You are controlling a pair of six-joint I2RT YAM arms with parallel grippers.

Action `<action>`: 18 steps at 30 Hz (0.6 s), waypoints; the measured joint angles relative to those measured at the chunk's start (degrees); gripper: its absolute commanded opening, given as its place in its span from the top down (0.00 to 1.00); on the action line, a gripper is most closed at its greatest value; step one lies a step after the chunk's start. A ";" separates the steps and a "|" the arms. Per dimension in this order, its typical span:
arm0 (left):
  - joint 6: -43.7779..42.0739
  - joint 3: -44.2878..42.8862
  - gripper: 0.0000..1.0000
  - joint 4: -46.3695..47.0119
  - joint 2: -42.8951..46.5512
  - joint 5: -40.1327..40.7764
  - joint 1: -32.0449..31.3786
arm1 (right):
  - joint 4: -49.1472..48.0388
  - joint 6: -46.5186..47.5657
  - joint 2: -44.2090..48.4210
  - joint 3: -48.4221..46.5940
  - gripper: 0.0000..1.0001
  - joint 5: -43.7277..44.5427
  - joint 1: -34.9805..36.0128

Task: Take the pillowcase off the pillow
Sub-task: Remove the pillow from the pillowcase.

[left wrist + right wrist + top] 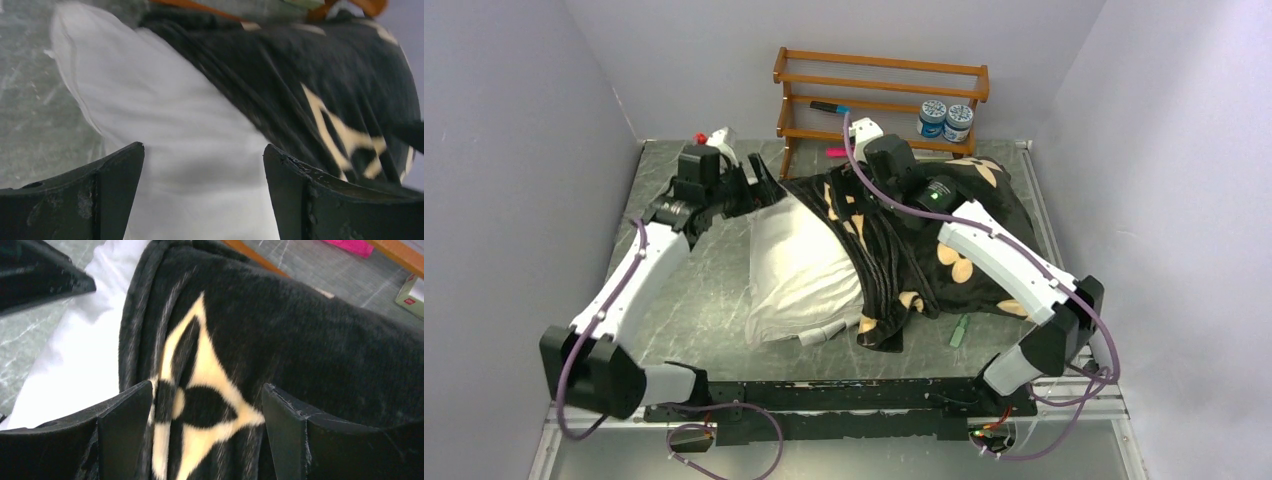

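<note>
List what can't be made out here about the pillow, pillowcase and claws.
Top view: right part of the pillow, covered by the pillowcase and the right arm.
Top view: labels on the jars, too small.
Left wrist view: pillowcase motif, blurred.
Right wrist view: whether the open right claw touches the pillowcase; depth unreadable.

Robot lab test cell, plain grey panel walls (514, 150) on 3 sides, marbled table (699, 300), left arm (629, 285) & right arm (1004, 255) bolted to black rail (844, 395), loose purple cables (569, 370), small wooden rack (879, 90) at back
</note>
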State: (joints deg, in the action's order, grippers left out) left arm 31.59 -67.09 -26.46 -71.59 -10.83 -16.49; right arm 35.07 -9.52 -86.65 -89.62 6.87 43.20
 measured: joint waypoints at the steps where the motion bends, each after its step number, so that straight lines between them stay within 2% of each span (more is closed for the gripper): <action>1: 0.74 -1.42 0.08 0.74 -2.43 -0.81 1.88 | -0.15 0.02 -1.05 -1.03 0.17 -0.04 -0.37; 6: 2.29 -8.07 0.08 2.12 -13.20 -3.43 7.72 | -0.70 0.55 -5.31 -6.10 0.15 0.07 -1.03; 11: 3.43 -7.98 0.09 2.38 -17.97 -7.32 8.74 | -0.61 1.09 -7.56 -9.64 0.14 0.31 -1.05; 18: 3.39 -1.14 0.25 6.05 -18.78 -14.60 8.59 | -0.37 1.20 -11.32 -14.97 0.13 0.20 -1.07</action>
State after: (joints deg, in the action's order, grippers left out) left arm 34.98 -68.23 -20.40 -90.37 -25.43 -7.90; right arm 34.70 -8.32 -97.97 -104.60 7.07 42.13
